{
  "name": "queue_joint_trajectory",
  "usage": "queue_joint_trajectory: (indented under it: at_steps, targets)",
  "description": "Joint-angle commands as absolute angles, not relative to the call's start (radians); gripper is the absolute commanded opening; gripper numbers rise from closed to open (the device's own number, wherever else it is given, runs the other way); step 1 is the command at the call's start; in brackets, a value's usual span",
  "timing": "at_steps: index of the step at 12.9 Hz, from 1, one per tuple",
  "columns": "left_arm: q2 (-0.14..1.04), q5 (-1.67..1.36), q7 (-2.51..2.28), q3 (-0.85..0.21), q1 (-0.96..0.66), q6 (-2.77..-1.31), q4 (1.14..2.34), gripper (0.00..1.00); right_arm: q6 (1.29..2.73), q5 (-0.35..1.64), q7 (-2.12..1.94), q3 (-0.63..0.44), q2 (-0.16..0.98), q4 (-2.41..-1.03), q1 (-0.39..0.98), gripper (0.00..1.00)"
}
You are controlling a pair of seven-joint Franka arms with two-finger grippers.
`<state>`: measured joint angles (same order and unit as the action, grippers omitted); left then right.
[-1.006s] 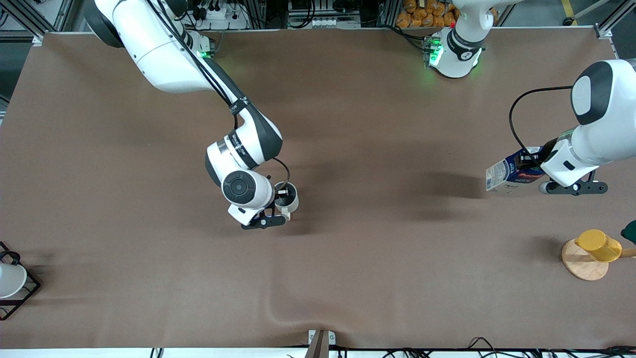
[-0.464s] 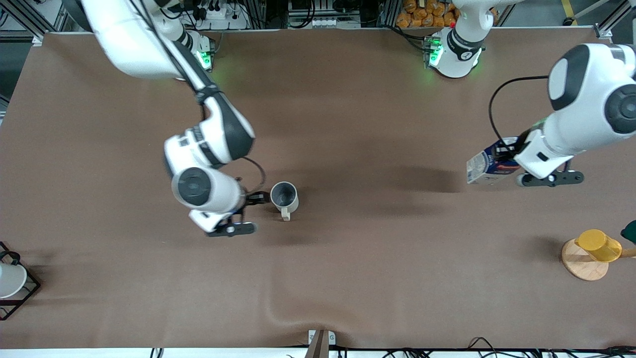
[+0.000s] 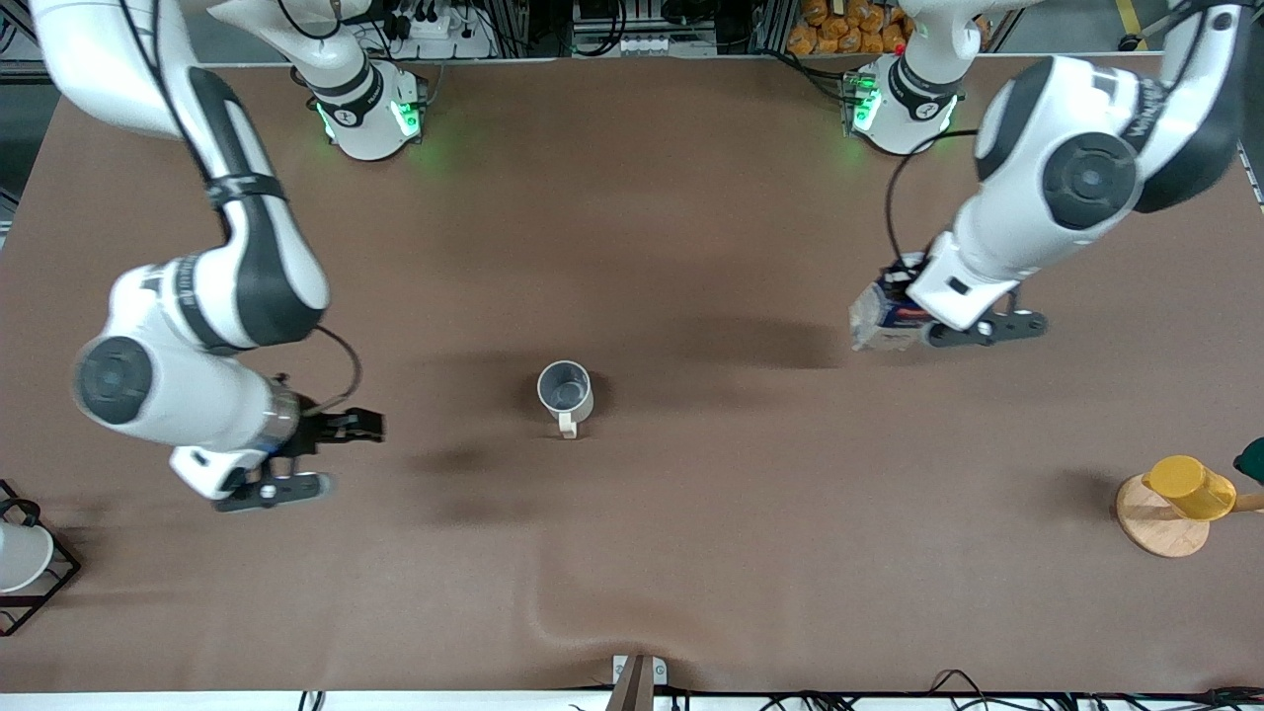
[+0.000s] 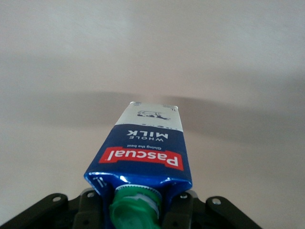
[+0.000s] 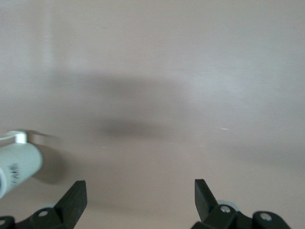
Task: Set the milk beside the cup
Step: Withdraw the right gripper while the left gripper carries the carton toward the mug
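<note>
The cup [image 3: 565, 388], a cream mug with a grey inside, stands upright near the middle of the table, its handle toward the front camera. My left gripper [image 3: 907, 296] is shut on the milk [image 3: 879, 321] and holds it tilted in the air over the table, between the cup and the left arm's end. In the left wrist view the dark-blue carton [image 4: 145, 152] sits between my fingers [image 4: 178, 207], gripped at its top by the green cap [image 4: 136, 207]. My right gripper [image 3: 355, 427] is open and empty, apart from the cup toward the right arm's end. The cup shows at the edge of the right wrist view [image 5: 16, 164].
A yellow cup [image 3: 1190, 486] lies on a round wooden stand [image 3: 1157, 528] at the left arm's end. A white cup [image 3: 20, 555] sits in a black wire rack [image 3: 61, 578] at the right arm's end. The brown table cover has a wrinkle [image 3: 553, 617] near the front edge.
My right gripper has let go of the cup and moved away toward the right arm's end. My left gripper has carried the milk toward the middle of the table, closer to the cup.
</note>
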<state>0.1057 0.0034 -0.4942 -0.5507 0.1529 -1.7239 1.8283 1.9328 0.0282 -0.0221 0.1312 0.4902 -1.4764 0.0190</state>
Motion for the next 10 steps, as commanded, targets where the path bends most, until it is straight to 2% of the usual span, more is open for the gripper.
queue_joint_trajectory:
  at_steps: [1,3,5,10]
  targets:
    - [0.124,-0.017,-0.615,-0.667,0.155,-1.753,1.818,0.43,1.913,0.015,-0.044,0.152,0.293,-1.679,-0.059,1.00]
    - [0.164,-0.011,-0.749,-0.731,0.112,-1.839,1.815,0.43,1.807,0.015,-0.102,0.152,0.244,-1.680,-0.118,1.00]
    - [0.248,0.000,-0.884,-0.735,-0.025,-1.870,1.754,0.43,1.758,0.018,-0.182,0.150,0.192,-1.680,-0.170,1.00]
    - [0.564,0.191,-1.213,-0.715,-0.348,-1.871,1.444,0.43,1.615,0.005,-0.193,0.147,0.057,-1.680,-0.218,1.00]
